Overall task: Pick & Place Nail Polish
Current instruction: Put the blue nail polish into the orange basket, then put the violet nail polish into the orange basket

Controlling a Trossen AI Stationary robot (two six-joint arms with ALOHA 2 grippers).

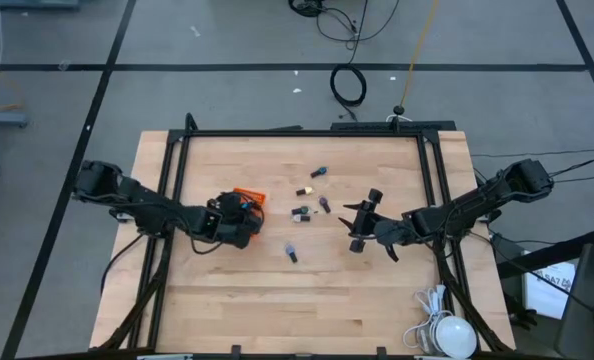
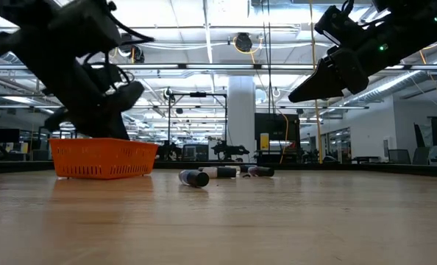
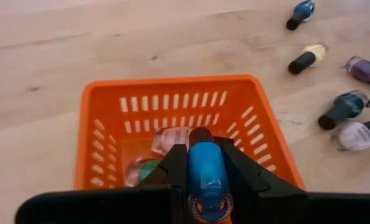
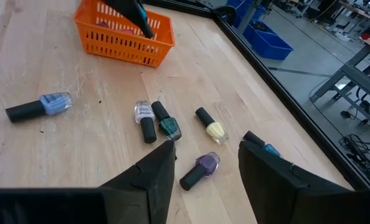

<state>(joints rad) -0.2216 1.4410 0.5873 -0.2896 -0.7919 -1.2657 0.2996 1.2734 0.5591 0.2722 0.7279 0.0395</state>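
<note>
1. The wooden table (image 1: 307, 290) carries everything; both arms reach in from its sides, left arm over the basket, right arm raised above the loose bottles.
2. The orange mesh basket (image 3: 104, 124) sits on the left half of the table, open side up, as the drop point. At least 2 bottles already lie inside: a pale pink bottle (image 3: 169, 138) and a green bottle (image 3: 146, 169).
3. The left gripper (image 3: 205, 163) hangs just above the basket's opening, its fingers clamped tight on a blue nail polish bottle (image 3: 205, 174) with the dark cap pointing toward the basket floor. My judgement: it is placed there so that letting go drops the bottle inside and not on the rim.
4. The right gripper (image 4: 205, 163) hovers above the scatter with its fingers parted about halfway and nothing between them. It looks lined up over the purple bottle (image 4: 203, 167), probably the next pick.
5. 6 bottles lie on their sides on the bare wood, all apart from the basket:
   - a light blue bottle (image 4: 45, 104), alone, well apart from the rest;
   - a lilac bottle (image 4: 144, 115) and a dark green bottle (image 4: 168, 124), touching or nearly so;
   - a yellow bottle (image 4: 213, 129) near them;
   - a teal bottle (image 4: 267, 148), partly hidden behind a right finger.
6. Lying flat, each bottle could roll if nudged, so a pick needs a centred approach.
</note>
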